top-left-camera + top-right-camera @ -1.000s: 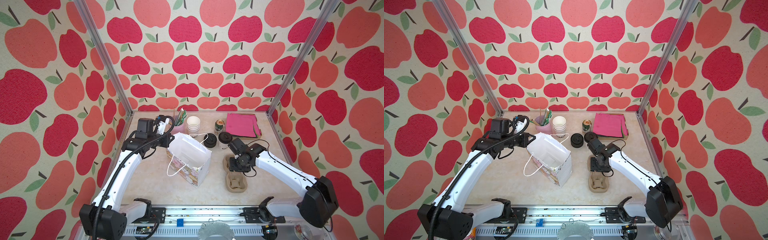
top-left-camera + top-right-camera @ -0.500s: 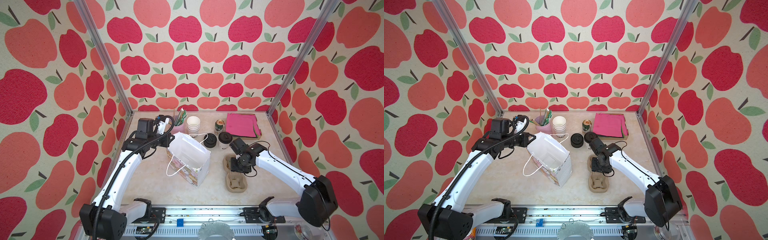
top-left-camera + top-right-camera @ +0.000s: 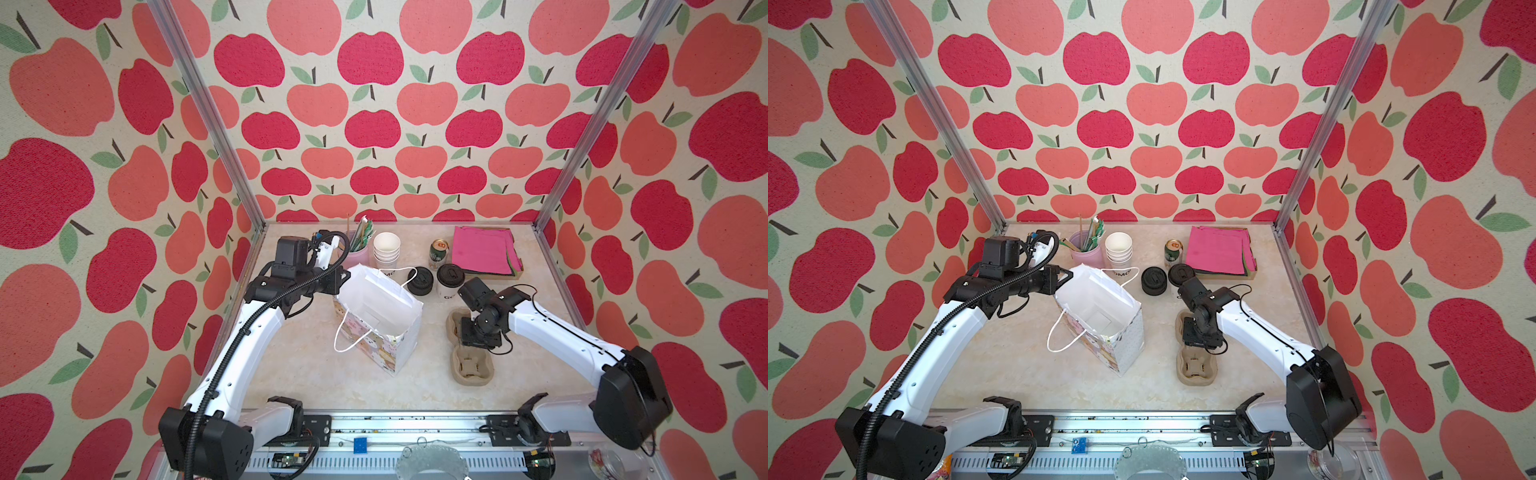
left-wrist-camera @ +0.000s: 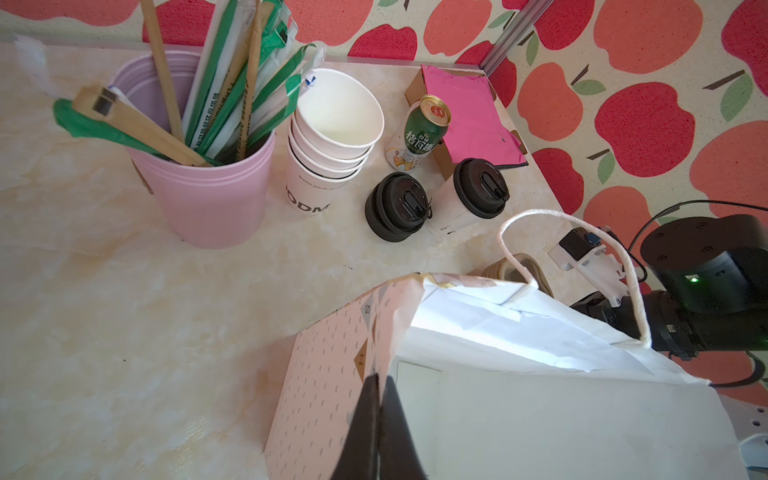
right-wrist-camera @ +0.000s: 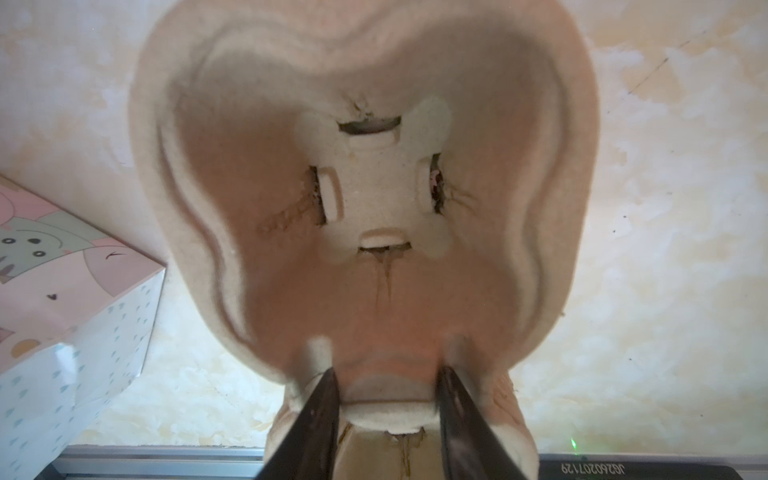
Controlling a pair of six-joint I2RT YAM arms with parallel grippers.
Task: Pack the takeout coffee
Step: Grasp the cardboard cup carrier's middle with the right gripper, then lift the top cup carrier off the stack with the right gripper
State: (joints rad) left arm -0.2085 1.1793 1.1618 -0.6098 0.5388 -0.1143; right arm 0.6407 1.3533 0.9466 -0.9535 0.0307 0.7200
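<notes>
A takeout coffee (image 3: pixel 449 275), a white paper cup with black lettering and a round, glossy black sip lid, stands upright around the tabletop's (image 3: pixel 316 374) mid-depth, right of centre. It is just beside a stack of black lids (image 3: pixel 420 281) and near a green-and-gold can (image 3: pixel 439 253).

At mid-table a paper gift bag (image 3: pixel 376 305), with a matte white lining and pastel cartoon sides, gapes open. The left gripper (image 4: pixel 379 388) is closed tight on the rim at the bag's left side.

Between the bag and the right edge lies a two-well carrier (image 3: pixel 471 368) of rough, fibrous tan pulp with rounded lobes. The right gripper (image 5: pixel 386 395) points down over it, jaws partly apart astride the middle ridge. Whether they pinch the ridge cannot be told.

A ribbed pink plastic tumbler (image 4: pixel 208 195) of wrapped straws and wooden sticks sits towards the back left corner, with nested lidless cups (image 3: pixel 386 251) beside it. Folded pink napkins (image 3: pixel 482 249) fill the back right corner.

The glossy, marble-patterned top lies bare along the front edge and at the front left. A narrow strip separates the bag from the carrier.
</notes>
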